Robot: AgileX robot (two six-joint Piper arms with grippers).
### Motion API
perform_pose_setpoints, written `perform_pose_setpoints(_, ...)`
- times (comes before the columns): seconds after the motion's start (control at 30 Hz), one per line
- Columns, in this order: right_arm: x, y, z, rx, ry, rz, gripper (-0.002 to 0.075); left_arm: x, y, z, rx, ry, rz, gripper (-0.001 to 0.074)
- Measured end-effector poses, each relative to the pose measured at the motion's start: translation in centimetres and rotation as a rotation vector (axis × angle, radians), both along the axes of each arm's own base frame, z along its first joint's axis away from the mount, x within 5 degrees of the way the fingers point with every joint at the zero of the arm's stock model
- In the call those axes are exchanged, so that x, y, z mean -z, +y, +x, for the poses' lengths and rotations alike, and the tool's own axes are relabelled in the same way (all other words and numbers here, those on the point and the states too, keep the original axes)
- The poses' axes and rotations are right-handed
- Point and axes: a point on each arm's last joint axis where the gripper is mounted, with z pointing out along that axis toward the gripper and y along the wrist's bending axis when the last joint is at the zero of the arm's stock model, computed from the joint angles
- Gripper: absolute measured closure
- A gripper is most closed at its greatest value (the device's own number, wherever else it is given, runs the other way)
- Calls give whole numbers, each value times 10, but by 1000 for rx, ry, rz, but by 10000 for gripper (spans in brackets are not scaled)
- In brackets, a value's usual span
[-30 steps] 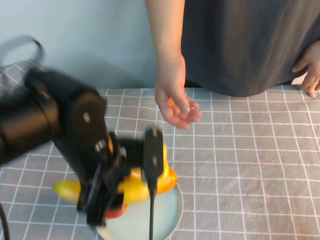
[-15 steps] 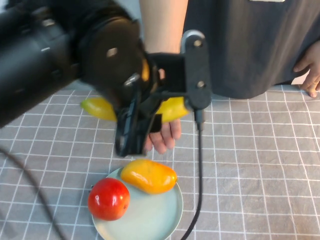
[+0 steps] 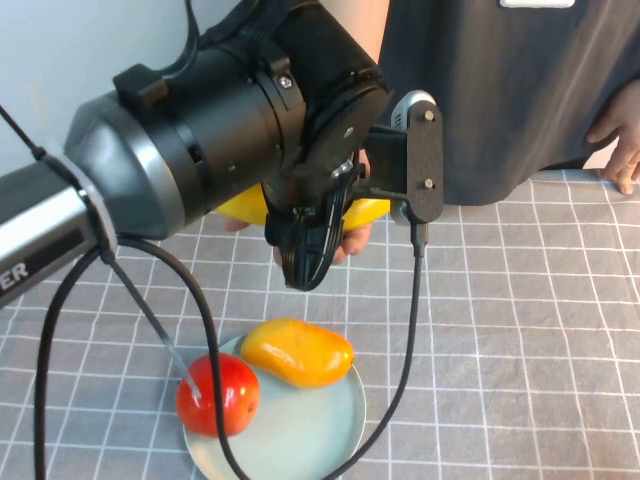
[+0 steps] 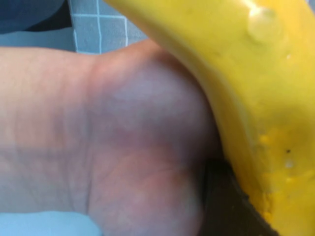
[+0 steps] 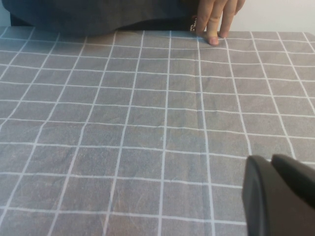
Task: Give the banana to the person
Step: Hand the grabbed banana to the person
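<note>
Raised over the far side of the grey checked tablecloth (image 3: 520,300): the black left gripper (image 3: 318,205), closed on the long, glossy yellow banana (image 3: 368,211), of which only two short yellow stretches peek out either side of the bulky wrist in the high view. Held right above the open palm (image 4: 123,147) of the person in the dark grey top (image 3: 500,90); banana and palm apparently touching in the left wrist view, though hard to confirm up close. Mostly hidden behind the arm: the receiving hand (image 3: 350,240), just its fingertips visible below the gripper. Face cut off by the frame's top edge. Resting on the cloth's far edge at the right: the person's other hand (image 5: 215,17). Nearer, on a pale blue round plate (image 3: 320,430): a stubby orange-yellow fruit (image 3: 297,352) touching a red tomato (image 3: 218,396). Parked well above bare cloth: the right gripper (image 5: 280,196), seen only as two dark fingertips close together, cut off at the frame's corner; absent from the high view.
</note>
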Motion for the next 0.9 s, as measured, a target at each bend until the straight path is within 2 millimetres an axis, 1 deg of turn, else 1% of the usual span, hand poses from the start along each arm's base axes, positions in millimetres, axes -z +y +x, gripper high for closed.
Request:
perform_pose_setpoints(0.17,0,0,0,0,0,0,733,1,-2,-1,-6,21,-29,448)
perform_pose_setpoints(0.2,0,0,0,0,0,0,733,1,-3,-2,-7,25,-34,444)
perform_pose_setpoints(0.23,0,0,0,0,0,0,733,1,-3,-2,-10,28,-38,421)
perform_pose_setpoints(0.27,0,0,0,0,0,0,733,2,-3,-2,-18,32,-45,374)
perform_pose_setpoints(0.37,0,0,0,0,0,0,733,0,-2,-2,-69,24,-69,188)
perform_pose_setpoints(0.4,0,0,0,0,0,0,733,-2,0,-3,-90,22,-77,137)
perform_pose_setpoints(0.47,0,0,0,0,0,0,733,-9,3,-5,-111,3,-94,86)
perform_pose_setpoints(0.5,0,0,0,0,0,0,733,-15,6,-7,-119,-10,-108,72)
perform_pose_setpoints(0.57,0,0,0,0,0,0,733,-27,15,-13,-125,-36,-132,66)
perform_pose_setpoints(0.6,0,0,0,0,0,0,733,-37,23,-19,-128,-55,-151,66)
perform_pose_setpoints(0.7,0,0,0,0,0,0,733,-53,46,-38,-159,-80,-202,66)
perform_pose_setpoints(0.77,0,0,0,0,0,0,733,-58,62,-51,-204,-82,-240,66)
perform_pose_setpoints(0.83,0,0,0,0,0,0,733,-58,79,-65,-277,-77,-289,78)
perform_pose_setpoints(0.87,0,0,0,0,0,0,733,-54,89,-74,-321,-67,-307,104)
perform_pose_setpoints(0.9,0,0,0,0,0,0,733,-51,99,-82,-369,-59,-331,150)
